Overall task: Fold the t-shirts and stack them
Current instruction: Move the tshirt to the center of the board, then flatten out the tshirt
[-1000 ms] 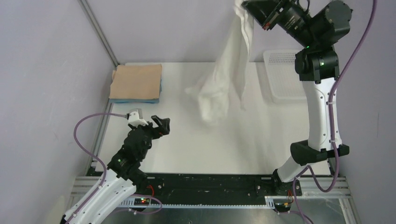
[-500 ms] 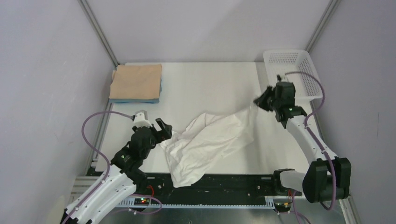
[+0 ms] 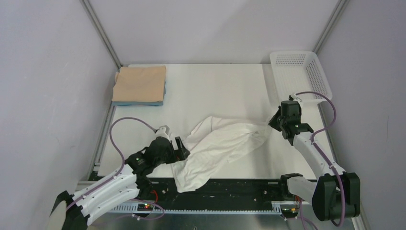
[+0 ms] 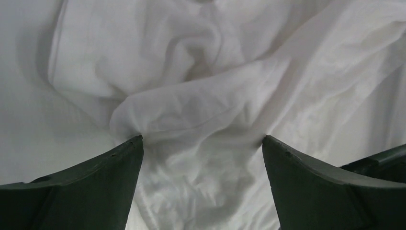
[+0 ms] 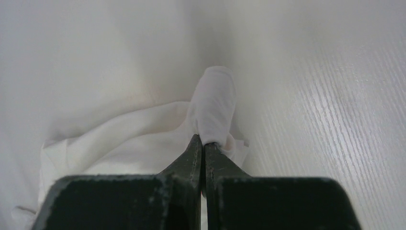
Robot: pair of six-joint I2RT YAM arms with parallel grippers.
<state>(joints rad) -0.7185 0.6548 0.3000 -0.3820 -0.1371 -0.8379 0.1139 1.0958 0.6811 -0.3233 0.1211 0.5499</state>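
At the far left corner of the white table (image 3: 215, 86), a tan t-shirt (image 3: 139, 82) is seen folded flat on top of a folded light blue t-shirt (image 3: 139, 103). Of the blue one, only a thin strip along the near edge and the right side is shown. Nearer the front, the left gripper (image 3: 183, 148) is lowered to the left edge of the white t-shirt (image 3: 225, 141). In the left wrist view its jaws are spread wide, and a rumpled ridge of white cloth is framed between the two dark fingers (image 4: 95, 177). The cloth is reached by both tips, but nothing is clamped. The white t-shirt is laid out unfolded and heavily wrinkled across the near middle of the table. Its near left end is draped over the front edge onto the black rail (image 3: 239, 184), and its bulk is stretched diagonally toward the right. There the cloth is drawn to a narrow point at the right gripper (image 3: 273, 122). In the right wrist view those jaws are pressed together, and a small bunched fold of the white shirt is pinched between the tips, close over the table. At the far right corner a white perforated basket (image 3: 320, 79) is placed, well apart from the shirt.
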